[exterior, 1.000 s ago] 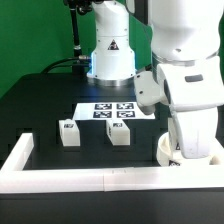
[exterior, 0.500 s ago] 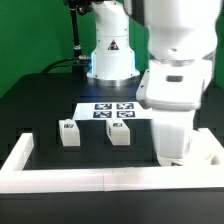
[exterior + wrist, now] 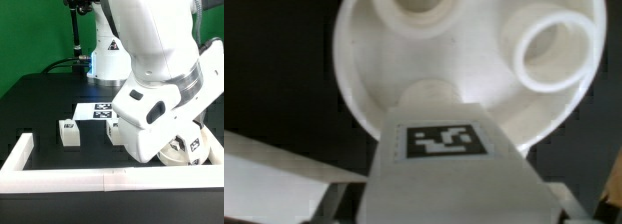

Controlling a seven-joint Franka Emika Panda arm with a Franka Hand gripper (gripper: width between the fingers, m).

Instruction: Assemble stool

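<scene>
In the wrist view my gripper (image 3: pixel 446 208) is shut on a white leg block (image 3: pixel 443 170) whose black-and-white tag faces the camera. One finger (image 3: pixel 342 205) shows on each side of the block. The block's far end lies over the white round seat (image 3: pixel 375 60), near its edge. The seat shows a ring-shaped socket (image 3: pixel 558 52) and a second one at the picture's edge. In the exterior view the gripper is in view, and only part of the seat (image 3: pixel 192 150) shows at the exterior view's right. Another leg block (image 3: pixel 68 133) stands at the left.
The marker board (image 3: pixel 98 107) lies behind the arm. The long white border wall (image 3: pixel 90 180) runs along the front and turns back at the left; it also shows in the wrist view (image 3: pixel 278 165). The robot base stands at the back.
The arm's wrist has tilted and swung toward the exterior view's left, now covering part of the middle leg block and showing more of the seat.
</scene>
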